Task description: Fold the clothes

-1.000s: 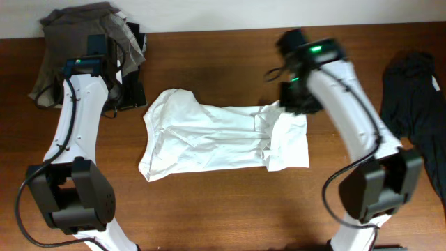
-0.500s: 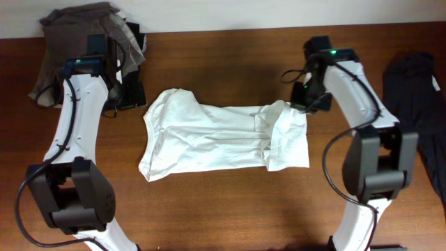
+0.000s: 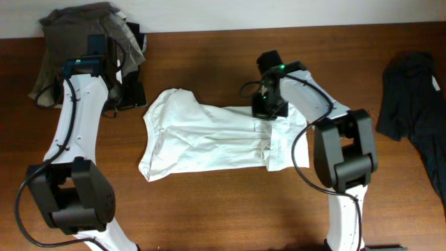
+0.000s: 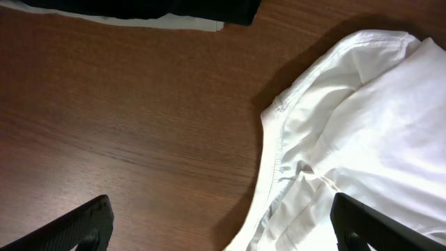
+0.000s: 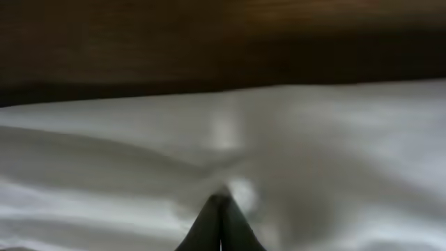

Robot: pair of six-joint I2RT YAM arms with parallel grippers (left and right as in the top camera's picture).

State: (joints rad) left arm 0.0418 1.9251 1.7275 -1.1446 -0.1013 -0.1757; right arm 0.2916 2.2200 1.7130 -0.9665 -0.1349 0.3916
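A white shirt [image 3: 209, 136] lies crumpled but spread across the middle of the brown table; its collar end also shows in the left wrist view [image 4: 362, 111]. My right gripper [image 3: 269, 106] is down on the shirt's upper right part. In the right wrist view its fingers [image 5: 221, 209] are pressed together, with the white cloth [image 5: 313, 139] just under the empty tips. My left gripper [image 3: 129, 92] hovers just left of the shirt. Its fingers [image 4: 223, 233] are wide apart and empty, over bare wood beside the shirt's edge.
A grey-brown heap of clothes [image 3: 77, 35] sits at the back left corner, behind the left arm. A dark garment [image 3: 411, 97] lies at the right edge. A black item on a white strip [image 4: 153, 10] lies beyond the left gripper.
My right gripper swung out to the right of the shirt's top corner, then back left onto the shirt's upper right part. The raised flap there no longer shows. The left arm has not moved.
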